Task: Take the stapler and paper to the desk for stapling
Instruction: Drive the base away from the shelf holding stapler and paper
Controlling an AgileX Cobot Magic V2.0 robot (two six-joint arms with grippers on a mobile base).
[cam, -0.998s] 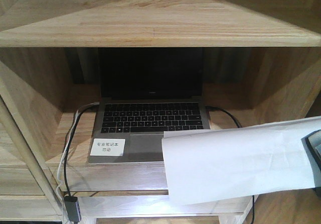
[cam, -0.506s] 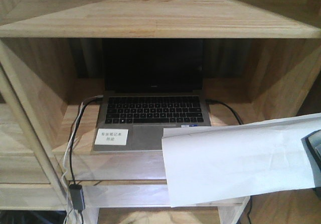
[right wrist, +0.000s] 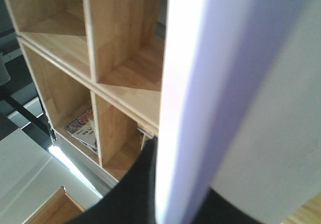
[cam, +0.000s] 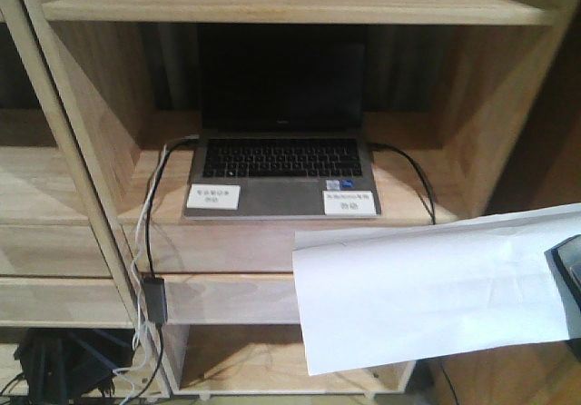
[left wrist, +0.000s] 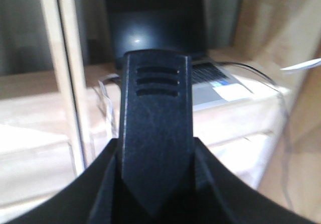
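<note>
Paper [cam: 427, 287] clamped in right gripper [cam: 566, 273], hanging out to its left; left gripper [left wrist: 158, 181] clamped on stapler [left wrist: 155, 108]. We should carry slowly, sheet level.

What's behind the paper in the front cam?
The paper covers the lower right of the shelving unit: the shelf front edge and part of the compartment below. The laptop and a cable show above it. Anything directly behind the sheet is hidden.
</note>
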